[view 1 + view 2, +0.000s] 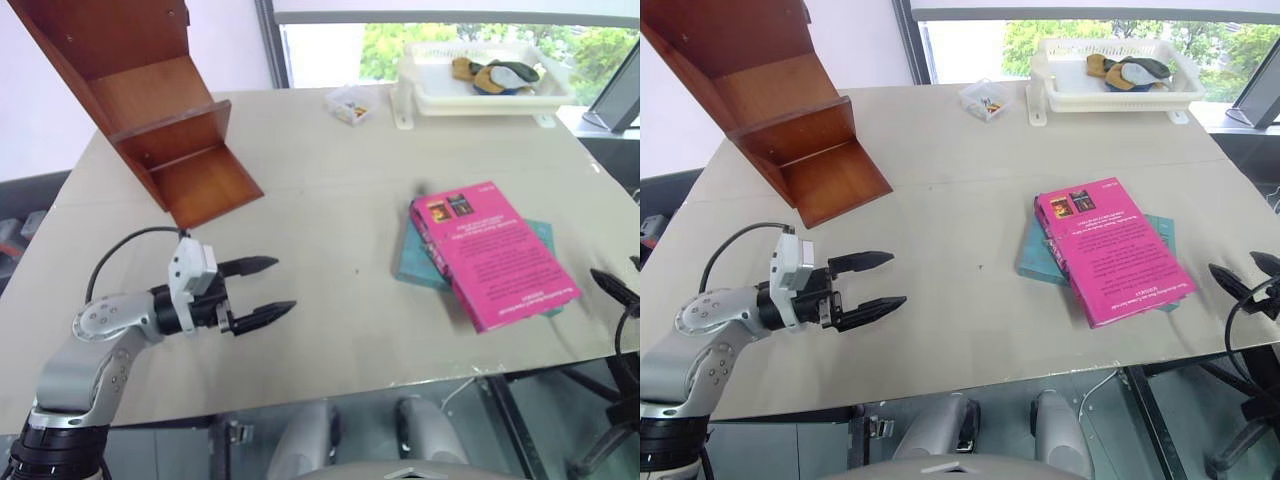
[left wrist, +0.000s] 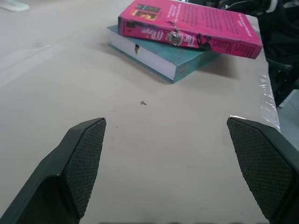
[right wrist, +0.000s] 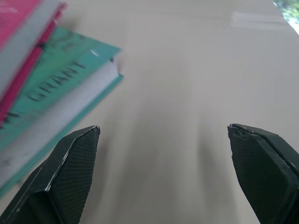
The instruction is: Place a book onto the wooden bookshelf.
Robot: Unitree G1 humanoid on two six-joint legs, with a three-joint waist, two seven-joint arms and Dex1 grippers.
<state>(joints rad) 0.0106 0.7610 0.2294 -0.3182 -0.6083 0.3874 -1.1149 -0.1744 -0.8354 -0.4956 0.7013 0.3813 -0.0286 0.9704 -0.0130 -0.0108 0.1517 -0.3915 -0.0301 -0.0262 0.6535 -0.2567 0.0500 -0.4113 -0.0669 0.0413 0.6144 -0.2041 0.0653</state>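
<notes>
Beige and broad, the counter [image 1: 330, 300] in front of you runs back to a bright window with green foliage behind it. At your far left, the wooden bookshelf [image 1: 150, 110] rests on the counter's back corner, its reddish-brown boards and open compartments showing. Nearer to you on that side, your left end effector [image 1: 263, 290] hovers over bare counter, pointing toward the right with its two black fingers spread wide and nothing between them; in the left wrist view the same fingers [image 2: 84, 158] frame an empty stretch of surface with the books beyond. Toward the middle back, a small clear box [image 1: 351, 103] of little items sits near the window, and just to its right stands a white plastic tray [image 1: 480, 95] with some cloth-like items [image 1: 495, 72] inside. Right of centre lies the book [image 1: 490, 252], bright pink, flat, back cover up with small white text and two small pictures at its far end; it rests on top of a thinner teal book [image 1: 415, 262], skewed across it so the teal corners stick out. At the far right edge of the counter, your right end effector [image 1: 1245, 275] sits just beside the books, fingers parted and gripping nothing; its wrist view shows the stacked page edges close by one fingertip [image 3: 70, 163], not touching.
</notes>
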